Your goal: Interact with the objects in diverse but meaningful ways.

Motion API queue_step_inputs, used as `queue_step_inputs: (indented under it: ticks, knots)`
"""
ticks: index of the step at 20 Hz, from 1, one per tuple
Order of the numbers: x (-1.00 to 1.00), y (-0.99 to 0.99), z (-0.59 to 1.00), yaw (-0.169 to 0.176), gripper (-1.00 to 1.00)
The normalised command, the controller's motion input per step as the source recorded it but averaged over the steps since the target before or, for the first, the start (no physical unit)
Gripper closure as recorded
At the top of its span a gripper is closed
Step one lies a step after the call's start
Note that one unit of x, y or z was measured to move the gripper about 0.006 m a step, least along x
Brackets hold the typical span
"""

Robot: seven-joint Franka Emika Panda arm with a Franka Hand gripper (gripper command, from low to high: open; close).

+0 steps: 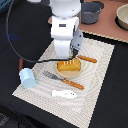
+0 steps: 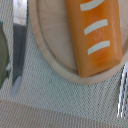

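The golden scored bread loaf [image 1: 68, 66] lies on a round wooden plate [image 1: 75, 73] in the middle of a striped placemat [image 1: 100, 75]. My gripper [image 1: 76, 53] hangs just above the loaf's far end; a black finger of its open jaws shows below the hand. In the wrist view the loaf [image 2: 95, 35] lies at the upper right on the plate [image 2: 50, 57]. The orange handle of a utensil [image 1: 88, 59] lies beside the plate on the exterior view's right. The pale blue-white carton [image 1: 27, 78] stands at the mat's left edge. The small white speckled piece [image 1: 64, 94] lies at the mat's front. The grey saucepan [image 1: 91, 12] sits at the back.
A fork with an orange handle [image 1: 62, 80] lies in front of the plate; metal tines [image 2: 122, 95] show in the wrist view. A blurred grey strip [image 2: 19, 50] runs beside the plate. A pale bowl [image 1: 122, 17] stands at the back right. A black cable [image 1: 15, 45] loops at the left.
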Motion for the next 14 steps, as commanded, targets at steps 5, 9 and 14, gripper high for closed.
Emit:
queue_step_inputs:
  ticks: [5, 9, 14]
  knots:
    - [0.3, -0.19, -0.07, 0.078, -1.0]
    - [0.29, -0.15, -0.06, 0.053, -1.0]
    - [0.41, -0.17, -0.01, 0.026, -1.0]
